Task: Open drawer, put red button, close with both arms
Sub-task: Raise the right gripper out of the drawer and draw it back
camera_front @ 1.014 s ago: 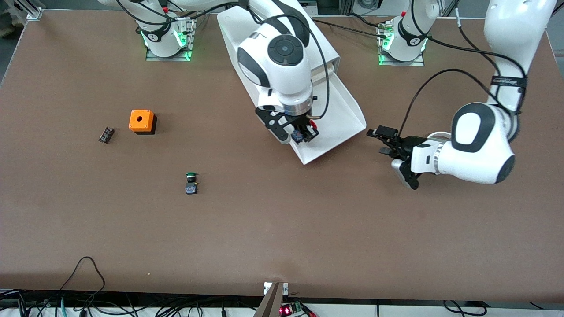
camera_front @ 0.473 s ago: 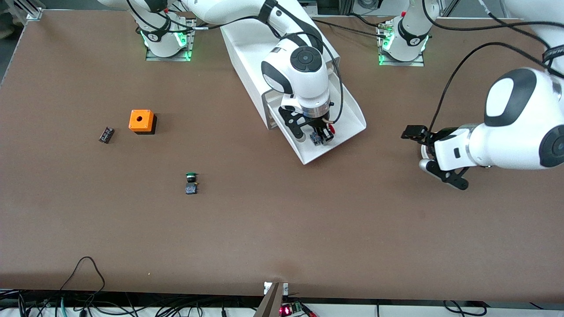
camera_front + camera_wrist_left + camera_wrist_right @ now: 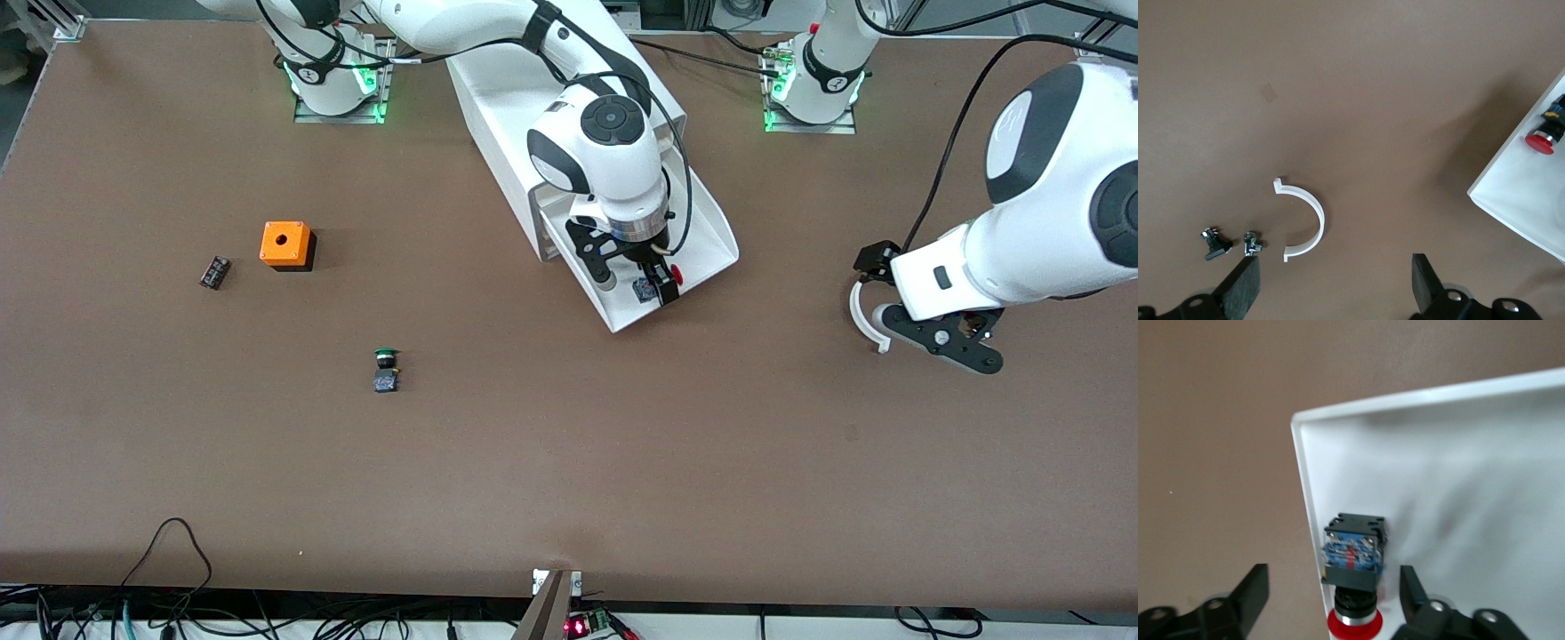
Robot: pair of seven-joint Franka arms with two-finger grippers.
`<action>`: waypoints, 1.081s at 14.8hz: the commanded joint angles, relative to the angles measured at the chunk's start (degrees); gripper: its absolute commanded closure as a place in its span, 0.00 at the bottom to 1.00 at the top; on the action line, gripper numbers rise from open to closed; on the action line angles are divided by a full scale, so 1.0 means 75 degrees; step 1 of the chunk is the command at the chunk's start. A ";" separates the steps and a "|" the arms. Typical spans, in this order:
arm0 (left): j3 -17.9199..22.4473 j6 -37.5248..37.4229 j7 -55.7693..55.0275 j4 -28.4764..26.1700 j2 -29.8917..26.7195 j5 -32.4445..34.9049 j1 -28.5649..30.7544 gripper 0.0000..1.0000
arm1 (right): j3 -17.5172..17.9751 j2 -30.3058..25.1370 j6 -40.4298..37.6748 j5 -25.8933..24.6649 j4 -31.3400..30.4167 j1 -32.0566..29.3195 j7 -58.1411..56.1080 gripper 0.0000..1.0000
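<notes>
The drawer stands pulled out of the white cabinet. In it, by a front corner against the front wall, lies the red button, red cap and black-and-blue body. My right gripper hangs just over it, open. In the right wrist view the red button sits between the spread fingers of that gripper, inside the drawer, with one finger out over the table. My left gripper hovers open and empty over bare table toward the left arm's end. Its wrist view shows the gripper, the drawer corner and the red button.
A white curved piece lies on the table under the left gripper, with two small metal parts beside it. Toward the right arm's end are an orange box, a small black part and a green-capped button.
My right gripper carried the red button farther over the drawer, then opened and let it go. The left arm drew away from the drawer toward its own end and turned its gripper downward.
</notes>
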 commanded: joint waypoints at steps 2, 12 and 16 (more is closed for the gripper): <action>0.0049 -0.0027 -0.0096 0.0332 0.0160 0.0198 0.0021 0.00 | -0.0204 -0.0439 -0.0829 -0.0084 0.0228 -0.0194 -0.1380 0.00; 0.0014 0.0337 -0.3362 -0.0008 0.0137 -0.0857 0.0021 0.00 | -0.0252 -0.1869 -0.3504 0.0033 0.0251 -0.1986 -0.8991 0.00; -0.0195 0.0885 -0.4453 -0.0429 0.0090 -0.0868 -0.0061 0.00 | -0.0391 -0.2104 -0.4030 -0.0014 0.0158 -0.2607 -1.0559 0.00</action>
